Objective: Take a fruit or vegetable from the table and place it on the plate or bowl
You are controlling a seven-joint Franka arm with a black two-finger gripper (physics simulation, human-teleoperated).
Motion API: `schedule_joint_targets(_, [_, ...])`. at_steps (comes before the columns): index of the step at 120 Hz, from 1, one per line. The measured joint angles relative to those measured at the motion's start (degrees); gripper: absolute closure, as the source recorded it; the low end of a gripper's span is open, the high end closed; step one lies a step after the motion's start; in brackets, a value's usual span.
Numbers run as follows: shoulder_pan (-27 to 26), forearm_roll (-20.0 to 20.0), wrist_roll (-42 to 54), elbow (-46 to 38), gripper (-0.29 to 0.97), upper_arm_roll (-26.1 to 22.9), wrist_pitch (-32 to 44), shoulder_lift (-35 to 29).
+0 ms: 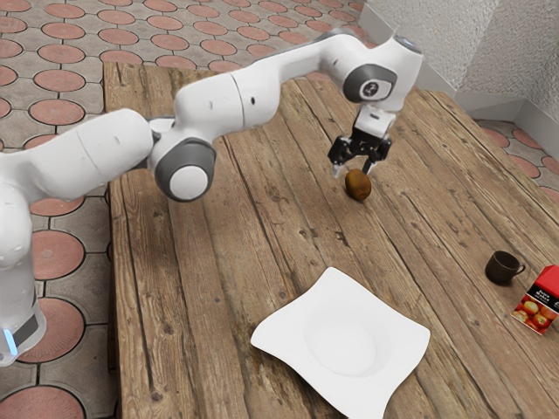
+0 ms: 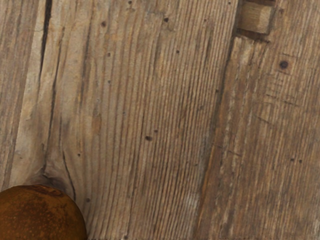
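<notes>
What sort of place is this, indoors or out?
Probably a simulated outdoor patio: a weathered wooden plank table stands on red round-patterned paving tiles, near a rough pale plastered wall.

open table (image 1: 262,227) between kiwi (image 1: 357,184) and plate (image 1: 341,349); cup (image 1: 502,266) and carton (image 1: 538,301) stand well aside

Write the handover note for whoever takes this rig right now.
Gripper: open, hanging just above the kiwi, fingers to either side, no grip.
Kiwi: lying on the wooden table, apart from the plate.
Plate: white, at the table's near edge, nothing on it.
Also on the table: a dark cup and a red carton, off toward the exterior view's right.
Done: hand lined up over the kiwi.
Left: lower, close on the kiwi, lift, carry it to the plate, release.
</notes>
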Motion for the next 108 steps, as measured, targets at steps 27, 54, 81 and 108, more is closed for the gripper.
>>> schedule_joint_targets(27, [-0.8,-0.1,5.1,0.7,0.00,0.8,3.5,0.1])
schedule_joint_targets(54, [-0.2,-0.2,8.7,4.0,0.00,0.5,9.0,4.5])
schedule_joint_targets(81, [0.5,-0.1,10.7,6.8,0.00,0.5,11.1,7.4])
schedule_joint_targets(108, [1.3,-0.1,11.9,9.2,0.00,0.5,11.9,9.3])
